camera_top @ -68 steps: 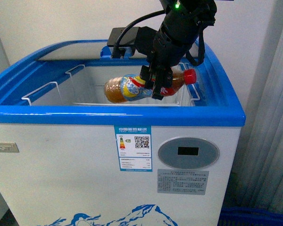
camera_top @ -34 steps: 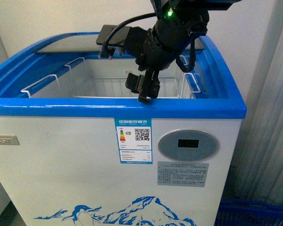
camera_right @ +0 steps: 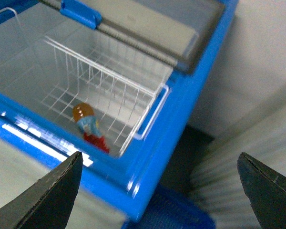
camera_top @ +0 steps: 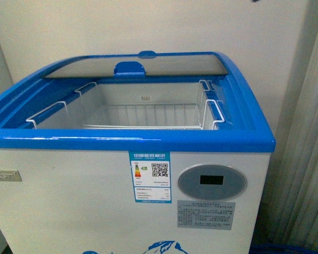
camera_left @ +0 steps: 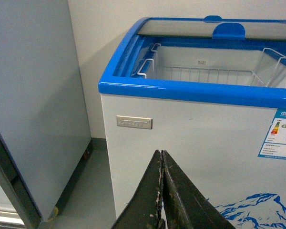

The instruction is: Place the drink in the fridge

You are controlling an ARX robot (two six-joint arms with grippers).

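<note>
The fridge (camera_top: pixel 132 138) is a white chest freezer with a blue rim, open at the front half, its glass lid (camera_top: pixel 143 66) slid to the back. The drink (camera_right: pixel 89 127), a bottle of amber liquid with a colourful label, lies in the white wire basket (camera_right: pixel 105 86) inside the fridge; only the right wrist view shows it. My right gripper (camera_right: pixel 159 183) is open and empty, high above the fridge's right rim. My left gripper (camera_left: pixel 162 157) is shut and empty, low in front of the fridge's white front (camera_left: pixel 190 133). Neither arm shows in the front view.
A tall grey cabinet (camera_left: pixel 33 95) stands left of the fridge with a floor gap between. A blue plastic basket (camera_right: pixel 167 210) sits on the floor at the fridge's right, beside pale curtains (camera_top: pixel 307 159). A wall is behind.
A second ago my right gripper held the drink over the basket. It then let go of it and rose out of the front view. The drink now lies in the basket.
</note>
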